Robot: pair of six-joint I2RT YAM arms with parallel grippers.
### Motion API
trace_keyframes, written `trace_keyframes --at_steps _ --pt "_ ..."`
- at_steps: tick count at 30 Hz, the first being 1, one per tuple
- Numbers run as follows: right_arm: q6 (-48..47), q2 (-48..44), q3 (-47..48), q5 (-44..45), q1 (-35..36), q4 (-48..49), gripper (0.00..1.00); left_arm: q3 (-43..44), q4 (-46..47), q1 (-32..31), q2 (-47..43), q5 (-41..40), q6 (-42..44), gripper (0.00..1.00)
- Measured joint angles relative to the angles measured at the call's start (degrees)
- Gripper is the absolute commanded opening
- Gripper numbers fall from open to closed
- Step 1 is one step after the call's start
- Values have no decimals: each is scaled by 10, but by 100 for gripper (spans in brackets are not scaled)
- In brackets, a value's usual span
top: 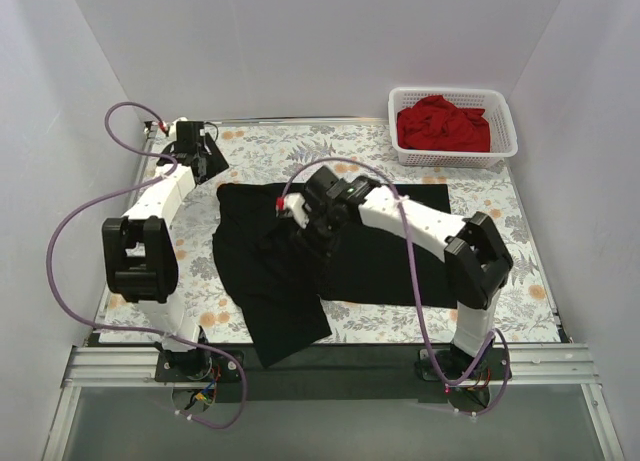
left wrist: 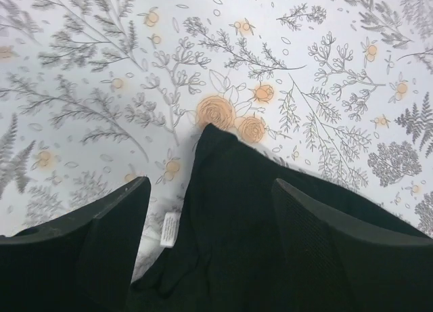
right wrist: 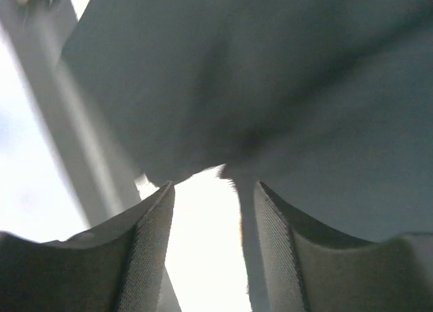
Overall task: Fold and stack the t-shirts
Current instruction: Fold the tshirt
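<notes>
The black t-shirt (top: 380,266) lies spread on the flowered table (top: 480,196), with one flap hanging over the near edge. Its far-left corner (left wrist: 226,190) lies flat beyond the fingertips of my left gripper (top: 208,167) (left wrist: 210,183), which stands open well above the table; a white label (left wrist: 169,229) shows at the cloth's edge. My right gripper (top: 305,231) (right wrist: 213,187) hovers over the middle of the shirt, jaws apart, with dark cloth (right wrist: 270,88) close beyond its tips and a thin edge of it beside the right finger. The red t-shirt (top: 440,126) lies crumpled in the basket.
A white lattice basket (top: 455,94) stands at the table's back right corner. White walls close in the table on three sides. A metal rail (top: 330,366) runs along the near edge by both arm bases. Purple cables loop off each arm.
</notes>
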Motion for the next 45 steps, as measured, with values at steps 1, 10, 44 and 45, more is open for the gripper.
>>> trace_keyframes --at_steps 1,10,44,45 --pt "11 -9 10 8 -21 18 51 15 3 0 20 5 4 65" --pt "101 -7 40 46 -156 188 52 80 -17 4 173 50 31 55" --pt "156 151 13 49 -245 400 51 108 0 35 191 116 58 39" --pt "159 151 9 49 -245 402 50 107 0 35 191 116 59 38"
